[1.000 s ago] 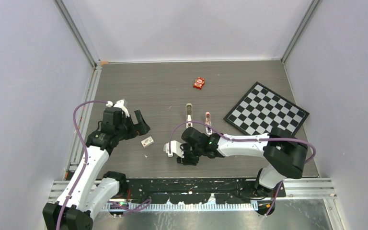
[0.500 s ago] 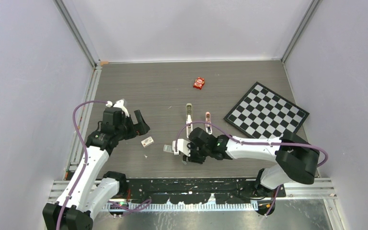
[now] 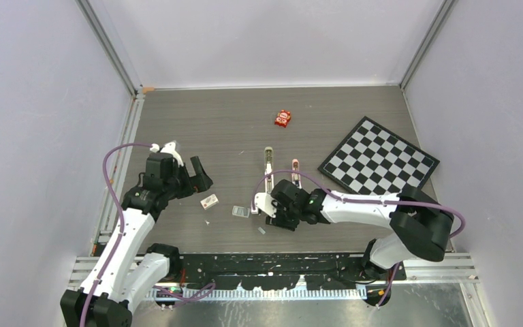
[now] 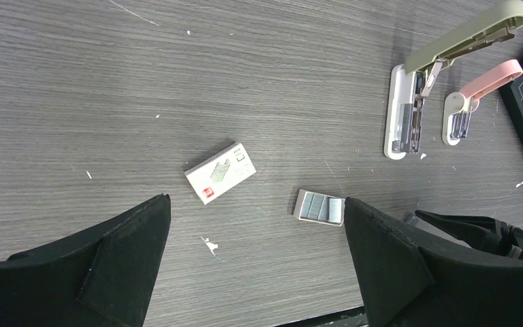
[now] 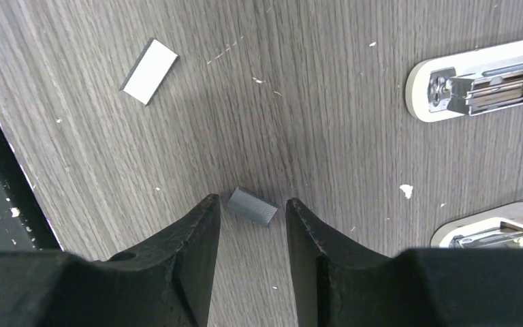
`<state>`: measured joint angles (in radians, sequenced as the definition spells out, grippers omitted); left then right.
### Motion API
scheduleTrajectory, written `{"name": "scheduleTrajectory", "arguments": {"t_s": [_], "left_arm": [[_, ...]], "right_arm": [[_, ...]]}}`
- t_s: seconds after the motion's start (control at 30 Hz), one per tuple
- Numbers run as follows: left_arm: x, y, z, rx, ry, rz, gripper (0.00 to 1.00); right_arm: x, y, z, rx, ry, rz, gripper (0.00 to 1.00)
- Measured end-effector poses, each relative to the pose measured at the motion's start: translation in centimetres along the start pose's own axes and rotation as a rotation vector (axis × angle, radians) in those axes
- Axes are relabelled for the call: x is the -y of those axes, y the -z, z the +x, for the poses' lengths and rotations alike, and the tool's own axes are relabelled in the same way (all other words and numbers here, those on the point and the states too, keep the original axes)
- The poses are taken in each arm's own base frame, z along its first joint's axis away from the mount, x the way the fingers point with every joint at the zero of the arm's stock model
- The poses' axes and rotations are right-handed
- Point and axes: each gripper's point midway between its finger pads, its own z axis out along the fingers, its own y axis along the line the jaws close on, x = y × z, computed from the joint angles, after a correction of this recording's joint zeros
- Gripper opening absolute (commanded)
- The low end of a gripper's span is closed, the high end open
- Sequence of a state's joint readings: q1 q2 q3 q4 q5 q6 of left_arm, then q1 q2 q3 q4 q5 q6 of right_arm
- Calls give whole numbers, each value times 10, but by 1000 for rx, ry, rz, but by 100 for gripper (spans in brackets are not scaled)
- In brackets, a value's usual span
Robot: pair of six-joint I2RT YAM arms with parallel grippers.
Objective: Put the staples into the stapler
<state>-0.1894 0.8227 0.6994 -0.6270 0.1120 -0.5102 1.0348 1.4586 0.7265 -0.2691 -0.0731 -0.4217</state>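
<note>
Tabletop [image 3: 197, 122]: dark grey wood grain, carrying all items listed.

Checkerboard [image 3: 378, 155]: lies flat, well to the right of the stapler [image 3: 268, 165], turned at an angle.

Left pincer [image 4: 255, 201]: hangs above the tabletop well to the left of the stapler. It is released, fingers spread wide, nothing between them.

Right pincer [image 5: 250, 199]: low over the tabletop just off the stapler's near end. It is released, the fingers a narrow way apart and grasping nothing.

Stapler: olive-grey, lying lengthwise away from the arm bases. It is hinged open, the top arm lifted and the pale metal channel exposed on its white base.

Pink stapler [image 3: 295, 172]: shorter, just beside the stapler on its right and parallel to it, also hinged open.

White-and-red box [image 4: 220, 172]: flat on the tabletop, left of the stapler and nearer the arm bases.

Red packet [image 3: 283, 118]: beyond the stapler's far end, apart from it.

Square block of staples [image 4: 320, 206]: silvery-grey, flat on the tabletop, near the stapler's near end and to its left.

Short strip of staples [image 5: 252, 206]: lies on the tabletop between the right pincer's fingers, a thin gap showing on either side, close to the stapler's near end.

Small white piece [image 5: 149, 80]: flat, farther from the stapler than the strip, toward the tabletop's near edge
</note>
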Motion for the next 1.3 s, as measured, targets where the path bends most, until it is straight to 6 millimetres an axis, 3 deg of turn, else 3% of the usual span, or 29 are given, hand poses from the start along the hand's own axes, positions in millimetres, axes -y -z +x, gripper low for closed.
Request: {"name": "scheduleTrajectory", "arguments": {"t_s": [0.17, 0.47, 0.63, 0.87, 1.0, 1.17, 1.3], "left_arm": [[-1, 0, -1, 5, 0, -4, 100], [-2, 0, -1, 7, 1, -9, 100], [-2, 0, -1, 8, 2, -12, 100], [-2, 1, -1, 10, 3, -11, 100], [-4, 2, 3, -7, 5, -20, 100], [2, 4, 8, -36, -10, 20, 95], [10, 5, 11, -55, -20, 64, 93]], "right_arm": [[0, 0, 4, -35, -51, 11, 53], [22, 21, -30, 45, -352, 151, 57], [33, 26, -37, 10, -507, 209, 56], [23, 13, -11, -128, -640, 221, 49], [18, 14, -5, -155, -714, 232, 50], [22, 16, -20, -117, -786, 242, 49], [31, 15, -43, -55, -856, 255, 44]]}}
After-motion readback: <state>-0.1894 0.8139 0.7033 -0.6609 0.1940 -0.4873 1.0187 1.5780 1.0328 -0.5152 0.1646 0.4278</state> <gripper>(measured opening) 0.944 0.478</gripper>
